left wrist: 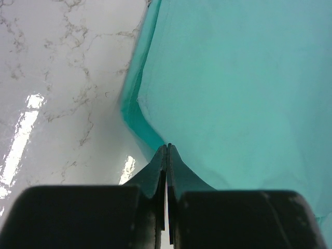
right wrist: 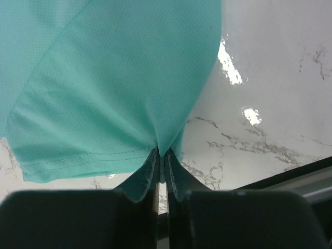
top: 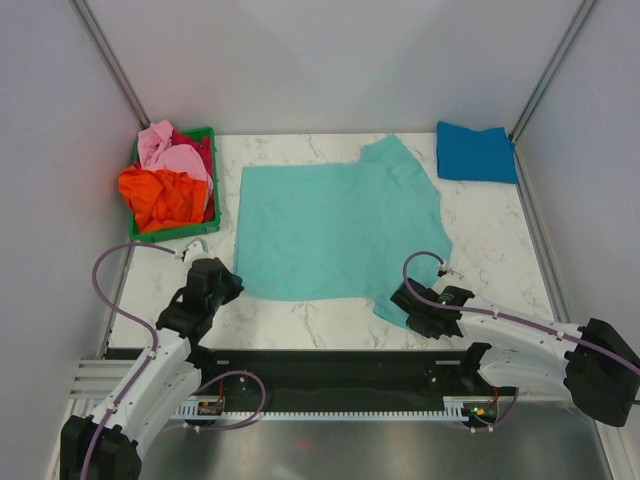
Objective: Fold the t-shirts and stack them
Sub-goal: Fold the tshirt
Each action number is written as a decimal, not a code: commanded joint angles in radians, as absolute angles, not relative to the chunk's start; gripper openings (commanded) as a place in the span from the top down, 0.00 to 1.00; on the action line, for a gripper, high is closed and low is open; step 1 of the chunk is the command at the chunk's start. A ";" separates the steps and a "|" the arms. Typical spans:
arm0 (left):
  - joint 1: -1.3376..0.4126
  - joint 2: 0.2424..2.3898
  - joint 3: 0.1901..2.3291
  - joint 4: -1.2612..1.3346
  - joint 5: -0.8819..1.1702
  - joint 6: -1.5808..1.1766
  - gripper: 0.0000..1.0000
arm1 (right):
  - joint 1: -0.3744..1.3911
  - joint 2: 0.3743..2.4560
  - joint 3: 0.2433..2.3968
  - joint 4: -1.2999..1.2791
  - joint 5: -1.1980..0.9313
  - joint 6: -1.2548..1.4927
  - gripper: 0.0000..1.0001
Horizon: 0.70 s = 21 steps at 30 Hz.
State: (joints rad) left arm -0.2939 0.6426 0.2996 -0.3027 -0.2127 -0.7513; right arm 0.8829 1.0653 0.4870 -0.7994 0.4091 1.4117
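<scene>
**Two pincers pinch the near edge of the teal shirt**

The teal shirt (top: 335,230) lies spread out flat in the middle of the table (top: 500,240). It is thin, soft and light. It will bend and sag anywhere, and it will slide easily on the shiny top. I think the best spots to hold it are the corners and stitched edges, one on each side, so it hangs even.

The right pincer (right wrist: 161,153) is at 5 o'clock on the shirt. It is squeezed shut on the cloth beside the near sleeve (right wrist: 78,155), and the cloth bunches up into its tips. The left pincer (left wrist: 167,148) is at 7 o'clock, by the near left corner. It is closed tight. The shirt edge rises to its tips, so it looks like it has a small pinch of cloth.

The blue shirt (top: 475,152) sits folded at 2 o'clock, close beside the teal one. At 10 o'clock the crate (top: 185,232) holds the orange shirt (top: 160,198), the pink shirt (top: 170,152) and the red shirt (top: 205,150), all in a heap.

Some things are hard to see. The left tips hide how much cloth they hold. The red shirt is mostly under the pink one. From above, the right pincer covers the sleeve it grips.
</scene>
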 commanded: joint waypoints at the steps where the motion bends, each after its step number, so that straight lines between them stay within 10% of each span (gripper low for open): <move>1: -0.291 0.650 0.302 -0.259 -0.216 -0.713 0.98 | 0.887 1.069 0.462 -0.781 0.420 1.413 0.90; 21: -0.291 0.728 0.523 -0.479 -0.222 -0.727 0.98 | 0.827 0.991 0.805 -0.806 0.641 1.042 1.00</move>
State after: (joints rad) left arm -0.2939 0.6941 0.4458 -0.4404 -0.2005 -0.7490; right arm 0.8650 0.9554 0.7368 -0.8661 0.5808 1.1843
